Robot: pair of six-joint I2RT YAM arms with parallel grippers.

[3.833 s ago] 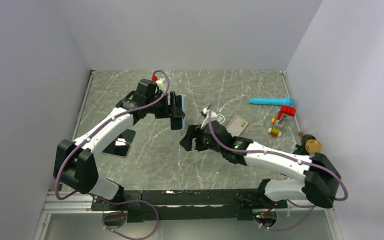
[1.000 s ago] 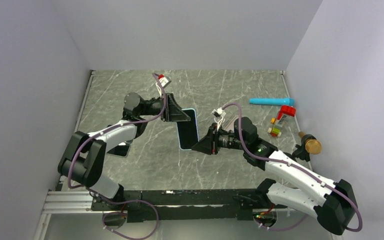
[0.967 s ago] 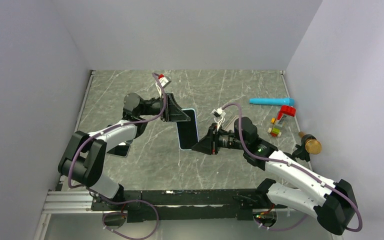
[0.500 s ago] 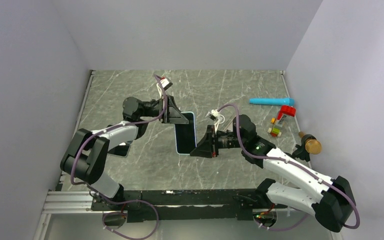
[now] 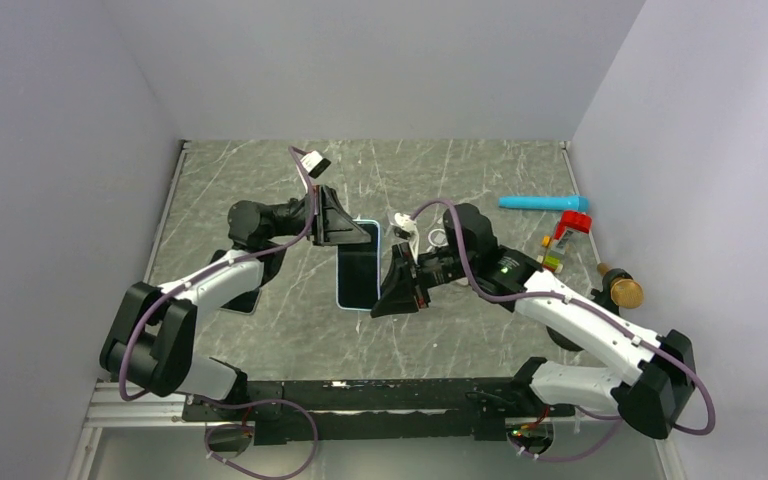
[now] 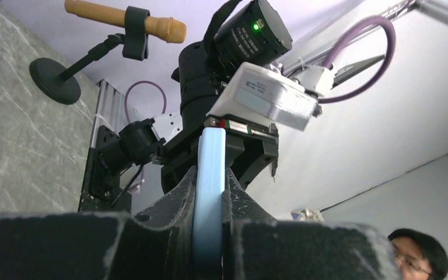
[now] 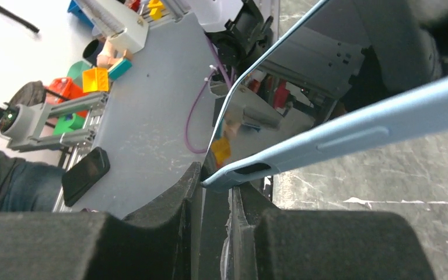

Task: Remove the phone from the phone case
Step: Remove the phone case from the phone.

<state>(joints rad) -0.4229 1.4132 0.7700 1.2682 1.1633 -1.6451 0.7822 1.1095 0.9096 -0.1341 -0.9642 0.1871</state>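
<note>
Hands meet above the middle of the tabletop (image 5: 480,170) in the overhead view. The left hand (image 5: 346,232) clamps the top end of the light blue phone case (image 5: 356,306) and the right hand (image 5: 392,288) nips its lower right corner, so the case hangs in the air between them with the phone (image 5: 357,268) seated in it, screen facing up. A blue tube (image 5: 542,203) and a microphone (image 5: 620,291) sit well apart at the right. From the left wrist, the case stands edge-on, squeezed tight between both fingers (image 6: 178,198). From the right wrist, the jaws stand narrow with the case corner caught between them, the glossy screen slanting away above.
</note>
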